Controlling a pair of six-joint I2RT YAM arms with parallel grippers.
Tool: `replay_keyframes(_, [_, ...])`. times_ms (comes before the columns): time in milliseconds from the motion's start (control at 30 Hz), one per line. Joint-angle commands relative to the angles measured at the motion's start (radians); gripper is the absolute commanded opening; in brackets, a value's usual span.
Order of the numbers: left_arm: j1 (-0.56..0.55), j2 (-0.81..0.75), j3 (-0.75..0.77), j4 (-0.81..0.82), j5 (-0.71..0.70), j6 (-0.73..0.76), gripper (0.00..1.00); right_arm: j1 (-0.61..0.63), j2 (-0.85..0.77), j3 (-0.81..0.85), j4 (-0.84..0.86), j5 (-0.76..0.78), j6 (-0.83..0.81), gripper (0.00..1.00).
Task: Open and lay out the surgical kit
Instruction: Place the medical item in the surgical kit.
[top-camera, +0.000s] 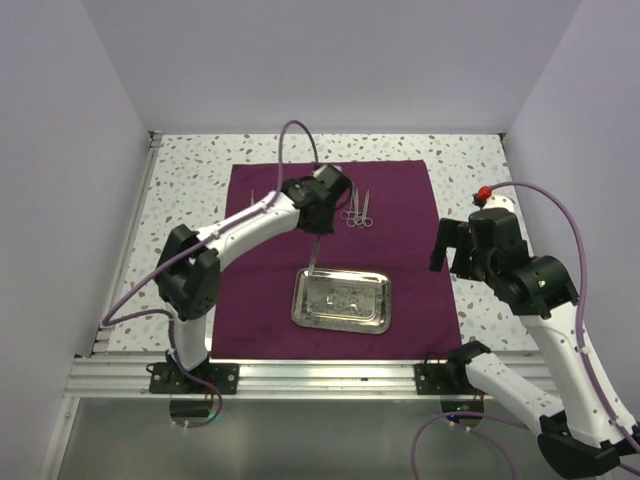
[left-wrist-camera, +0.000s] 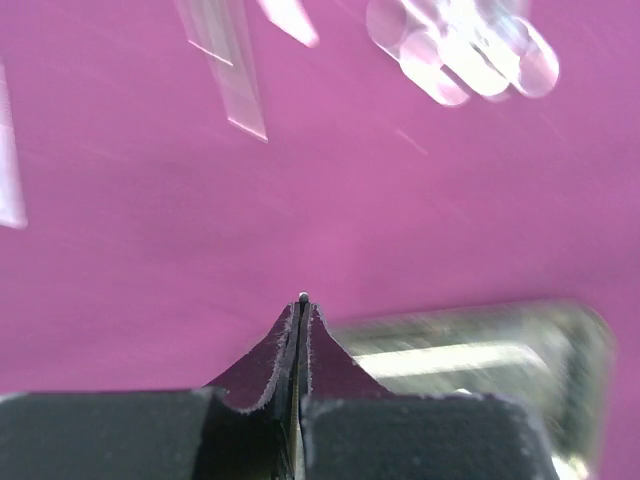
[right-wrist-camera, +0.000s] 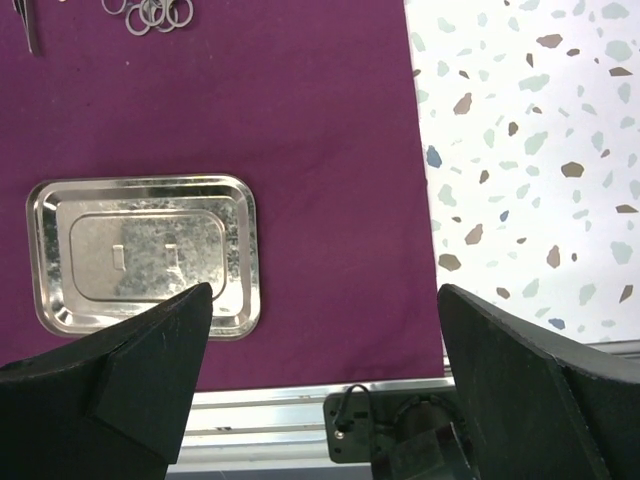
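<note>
I'm laying out a thin instrument (top-camera: 313, 252) pinched tight in the left gripper (left-wrist-camera: 301, 335) — right gripper (right-wrist-camera: 325, 300) gaping, empty — next it probably wants lowering upper-centre beside the ring-handled forceps (top-camera: 358, 212).

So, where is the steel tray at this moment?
In the top view the steel tray lies on the purple cloth, roughly central and close to the cloth's near edge. The ring-handled instruments lie beyond it, further from the arm bases.

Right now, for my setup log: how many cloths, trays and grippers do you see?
Purple cloth: 1
Steel tray: 1
Grippers: 2 (left gripper shut on a thin instrument, right gripper open)
Total: 4
</note>
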Motion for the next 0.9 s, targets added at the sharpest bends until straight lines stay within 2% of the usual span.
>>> replay_keyframes(0, [0.130,-0.056,-0.020,0.050,-0.033,0.185,0.00,0.005,0.030,0.019,0.066,-0.004,0.030,0.98])
replay_keyframes(133, [0.281,-0.022,0.022,0.114,-0.044,0.308,0.00,0.003,0.079,0.028,0.101,0.006,0.041,0.98])
replay_keyframes(267, [0.387,0.053,0.071,0.162,-0.020,0.368,0.00,0.005,0.125,0.033,0.130,0.013,0.059,0.98])
replay_keyframes(567, [0.518,0.243,0.181,0.202,-0.001,0.399,0.00,0.005,0.231,0.049,0.209,0.007,0.080,0.98])
replay_keyframes(633, [0.538,0.273,0.189,0.223,0.011,0.394,0.12,0.003,0.255,0.053,0.224,0.006,0.080,0.98])
replay_keyframes(667, [0.542,0.283,0.194,0.229,0.023,0.396,0.24,0.003,0.265,0.054,0.232,0.000,0.077,0.98])
replay_keyframes(733, [0.545,0.285,0.210,0.234,0.028,0.393,0.31,0.005,0.278,0.059,0.242,0.003,0.076,0.98])
replay_keyframes(767, [0.545,0.276,0.214,0.234,0.029,0.390,0.38,0.005,0.283,0.062,0.246,0.007,0.070,0.98])
replay_keyframes(867, [0.545,0.221,0.211,0.225,0.028,0.371,0.46,0.005,0.285,0.062,0.265,0.019,0.055,0.98])
